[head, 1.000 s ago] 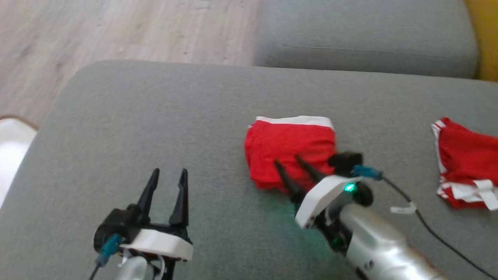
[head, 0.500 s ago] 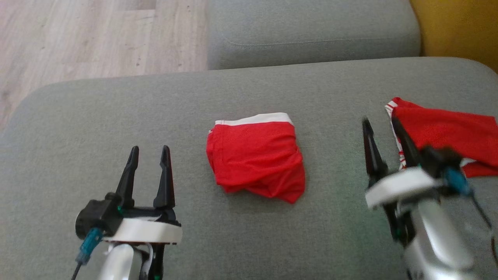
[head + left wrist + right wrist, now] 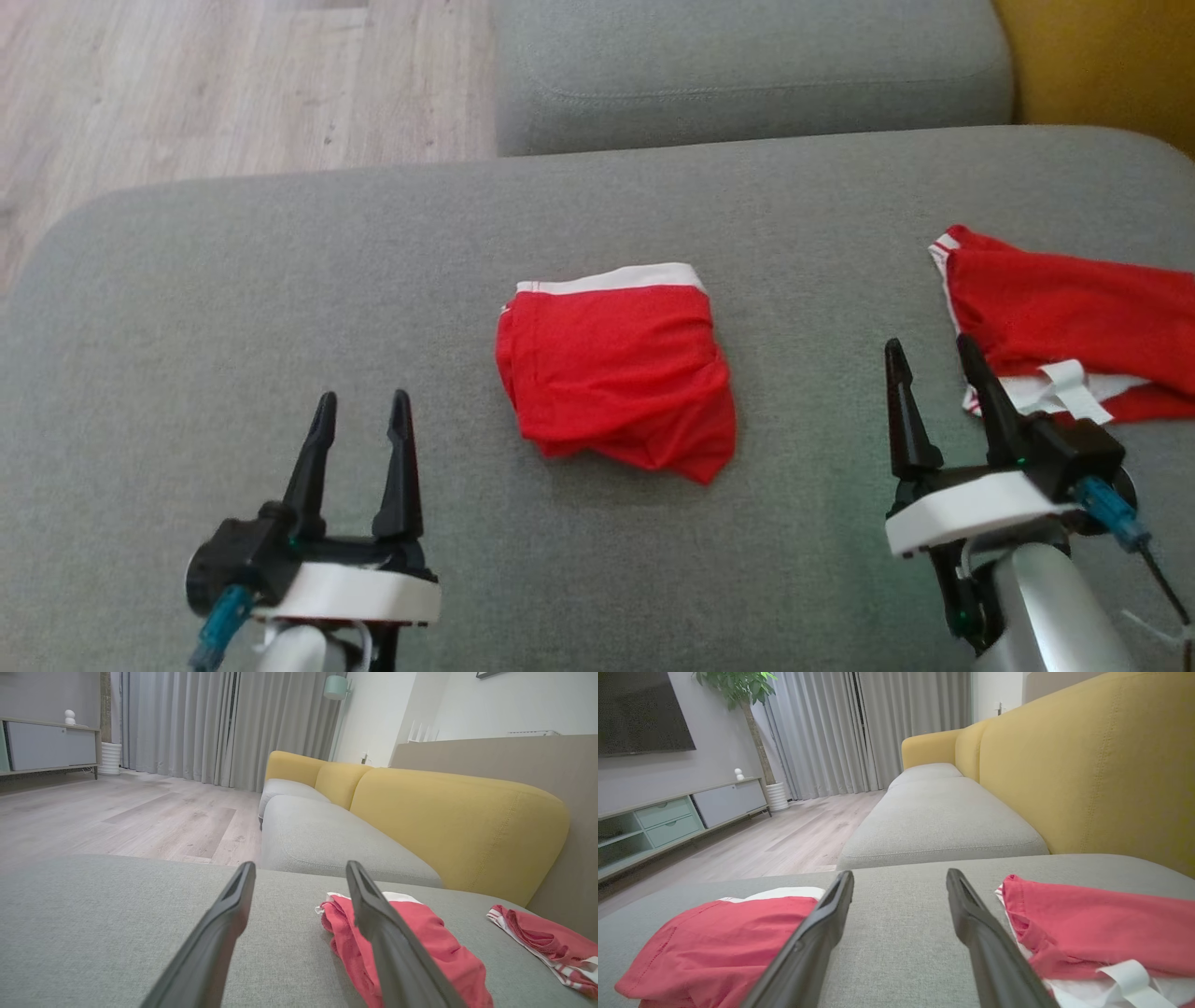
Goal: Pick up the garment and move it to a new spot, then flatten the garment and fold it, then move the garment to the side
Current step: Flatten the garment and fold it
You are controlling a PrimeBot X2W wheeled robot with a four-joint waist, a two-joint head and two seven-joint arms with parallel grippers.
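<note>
While the left gripper (image 3: 363, 396) and right gripper (image 3: 929, 342) hover spread and empty, the folded red garment (image 3: 616, 373) lies mid-cushion (image 3: 280, 280) at 2 o'clock of the left gripper, apparently awaiting only its move aside; 1 unfolded garment (image 3: 1064, 308) lies at 3 o'clock.

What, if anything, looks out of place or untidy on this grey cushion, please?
The folded red shorts lie fairly neat at the middle of the grey cushion. The second red garment near its right edge looks odd: rumpled, unfolded, with a white strip poking loose from its near side. Nothing looks spilled or torn.
</note>
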